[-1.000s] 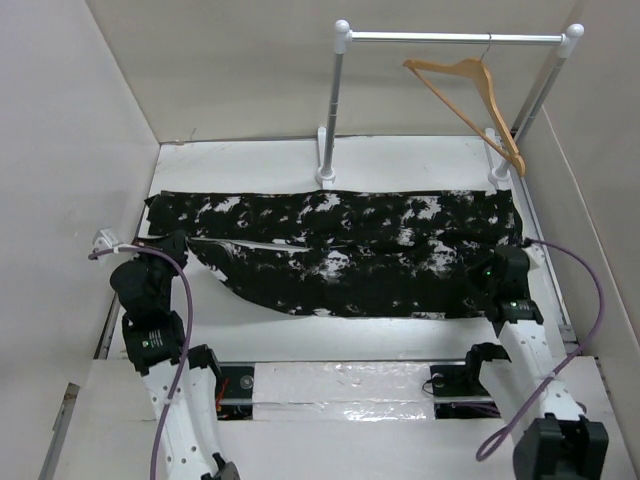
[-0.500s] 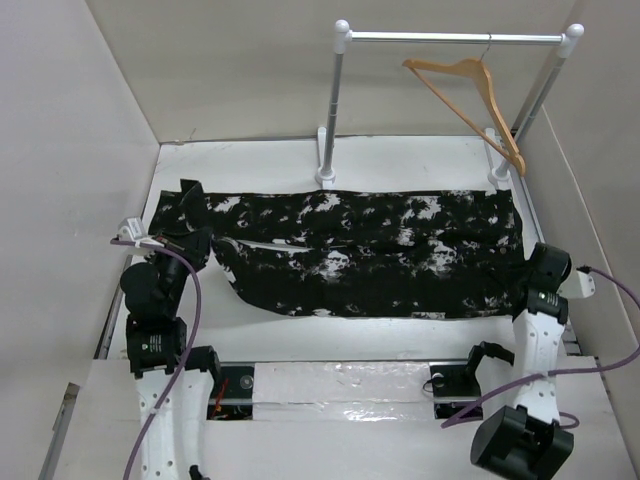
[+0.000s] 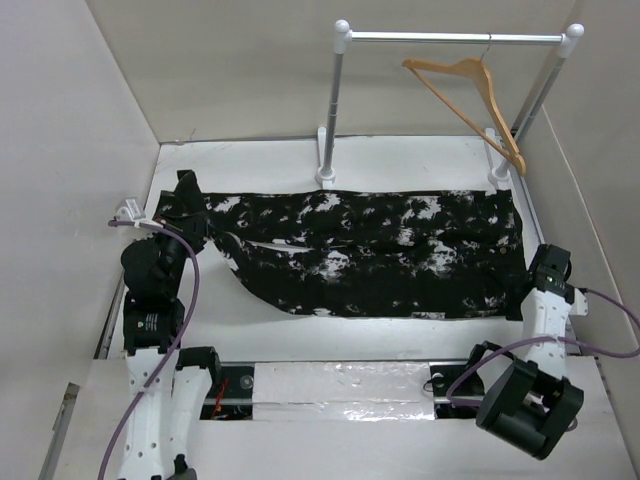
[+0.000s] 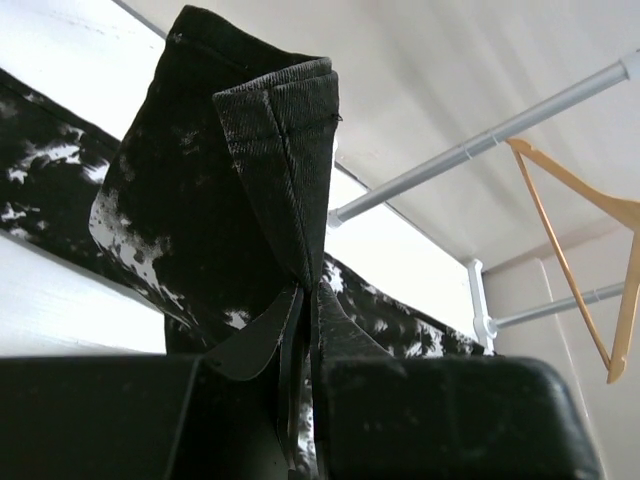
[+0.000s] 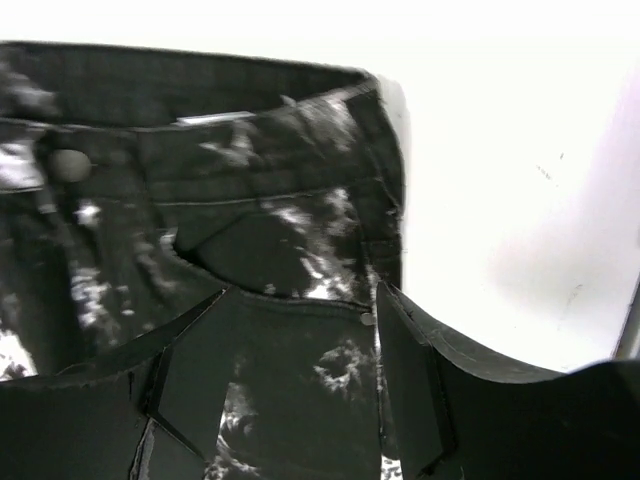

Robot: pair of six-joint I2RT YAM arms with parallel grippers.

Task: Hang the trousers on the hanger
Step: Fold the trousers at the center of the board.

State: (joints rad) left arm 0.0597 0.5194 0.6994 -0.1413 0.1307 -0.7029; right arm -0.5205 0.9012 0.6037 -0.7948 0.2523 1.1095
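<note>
The trousers (image 3: 350,250), black with white splatter, lie spread across the table with the waist at the right. My left gripper (image 3: 186,216) is shut on the folded leg end at the left and holds it raised off the table. In the left wrist view that fold (image 4: 230,190) stands up from the closed gripper (image 4: 305,292). My right gripper (image 3: 546,264) is open at the right edge of the waist. In the right wrist view the gripper (image 5: 300,345) hovers over the waistband and button (image 5: 250,190), gripping nothing. The wooden hanger (image 3: 470,92) (image 4: 622,345) hangs from the rack rod at the back right.
A white and silver rack (image 3: 455,38) stands at the back of the table, its left post (image 3: 335,110) just behind the trousers and its rod (image 4: 480,145) overhead. Plain walls close in both sides. Bare white table (image 5: 500,180) lies right of the waist.
My right gripper has opened, let go of the waist end and drawn back to the right. My left gripper has lifted the leg end up and moved it away from the base.
</note>
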